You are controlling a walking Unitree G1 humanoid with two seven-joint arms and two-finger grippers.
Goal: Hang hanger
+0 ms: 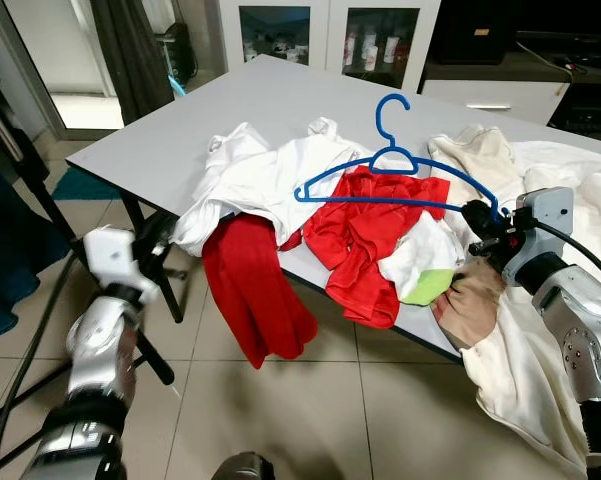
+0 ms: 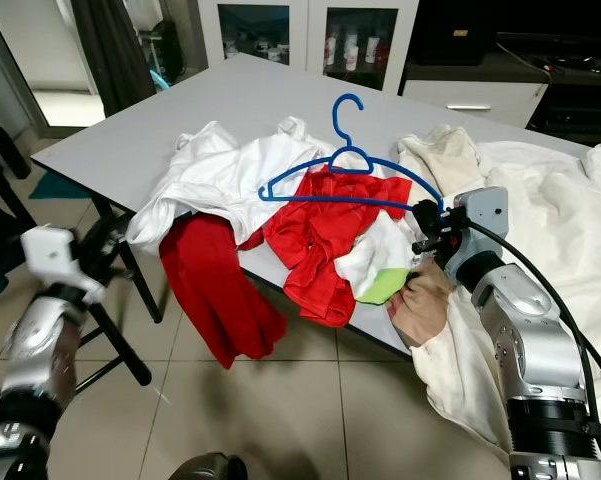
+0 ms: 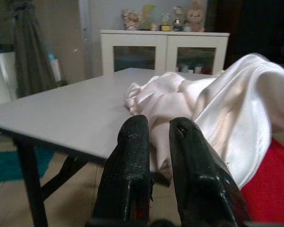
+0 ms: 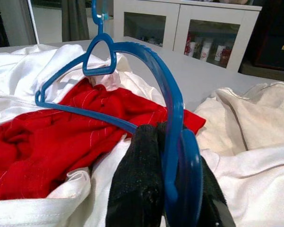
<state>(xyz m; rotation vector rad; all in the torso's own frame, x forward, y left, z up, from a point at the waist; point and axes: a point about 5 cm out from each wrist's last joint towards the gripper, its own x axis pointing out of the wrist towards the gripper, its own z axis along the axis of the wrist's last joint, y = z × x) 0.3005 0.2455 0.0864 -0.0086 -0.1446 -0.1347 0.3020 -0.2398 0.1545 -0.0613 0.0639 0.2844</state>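
The right claw (image 1: 477,213) grasps one end of the blue hanger (image 1: 380,185), whose long axis runs leftward above the clothes on the tabletop (image 1: 180,140) (left claw (image 3: 153,156) slightly open, empty, farther away).

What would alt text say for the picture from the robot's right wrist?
Two black fingers of the right gripper clamp one end of a blue hanger, lifted above red and white clothes on a grey table; a white cabinet stands behind.
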